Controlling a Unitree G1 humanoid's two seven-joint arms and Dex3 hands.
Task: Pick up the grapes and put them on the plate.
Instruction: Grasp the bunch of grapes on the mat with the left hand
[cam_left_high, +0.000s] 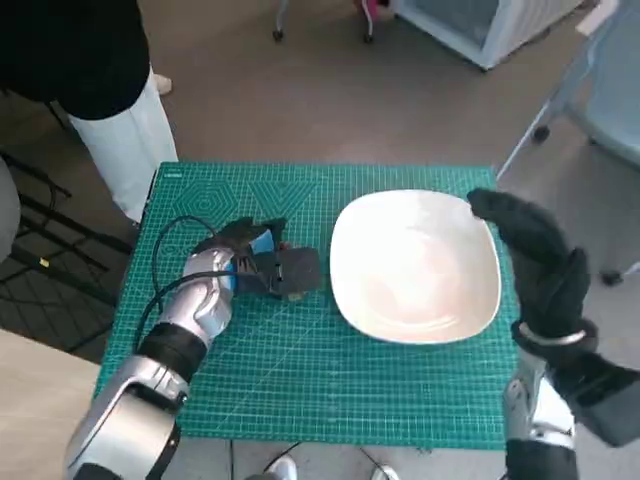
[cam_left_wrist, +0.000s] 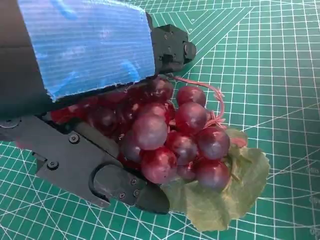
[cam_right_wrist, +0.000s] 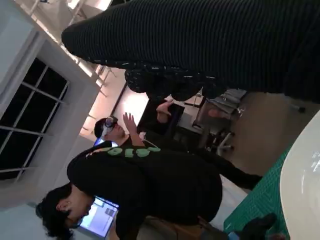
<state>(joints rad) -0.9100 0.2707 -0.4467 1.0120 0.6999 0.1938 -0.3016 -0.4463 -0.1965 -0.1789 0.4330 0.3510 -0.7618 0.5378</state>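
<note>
Left hand (cam_left_high: 262, 262) lies low on the green cutting mat (cam_left_high: 300, 390), just left of the plate (cam_left_high: 415, 265), with its black fingers (cam_left_wrist: 125, 185) closed round the grapes (cam_left_wrist: 170, 135). Blue tape covers the hand's back over the top of the bunch. Grapes are dark red and still rest on the mat, a green leaf (cam_left_wrist: 225, 195) spread flat under them on the side away from the palm; head view hides them under the hand. Right hand (cam_left_high: 535, 255) in its black knitted glove is raised at the plate's right edge, fingers stretched out and apart, holding nothing. Plate is white, empty, apart from the left hand. Beyond the plate, past the mat's far left corner, a person (cam_left_high: 100, 90) in a black top and white trousers stands on the floor.
</note>
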